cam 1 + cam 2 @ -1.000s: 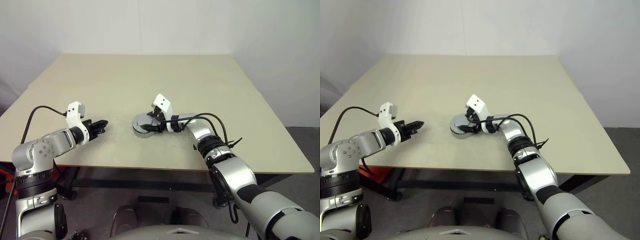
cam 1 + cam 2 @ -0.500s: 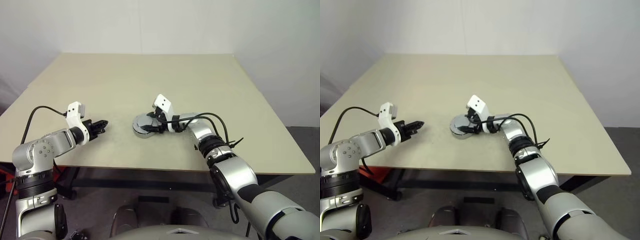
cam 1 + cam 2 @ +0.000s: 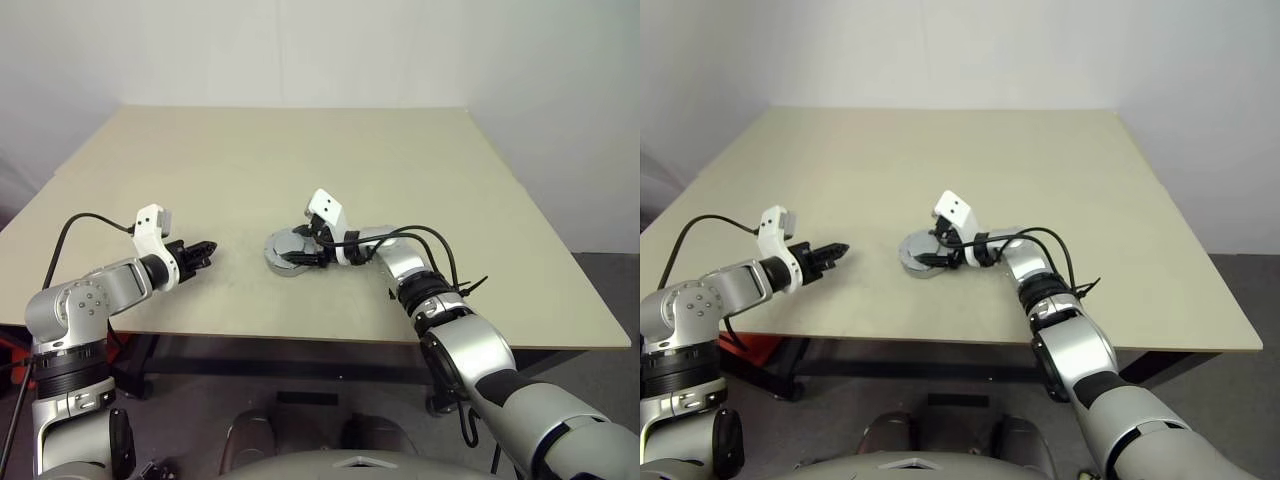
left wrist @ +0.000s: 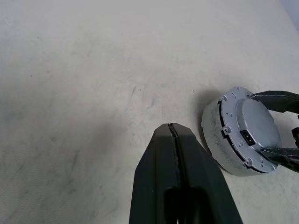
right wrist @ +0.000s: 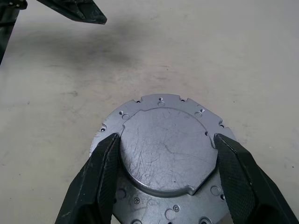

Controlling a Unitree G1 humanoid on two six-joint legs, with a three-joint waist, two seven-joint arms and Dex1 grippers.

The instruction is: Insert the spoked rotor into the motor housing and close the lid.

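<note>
Near the middle of the head-camera frame, slightly below centre, the motor housing [image 3: 287,253] sits on the pale desk [image 3: 300,160] with the lid [image 5: 164,154] already on top — a dull grey disc with a notched rim and small holes. My right jaws [image 3: 305,249] stand wide apart, one finger on either side of the lid's raised centre, right against its edges. At the lower left of the frame my left jaws [image 3: 205,248] are pressed together with nothing between them, well apart from the housing and pointing toward it across bare desk.
</note>
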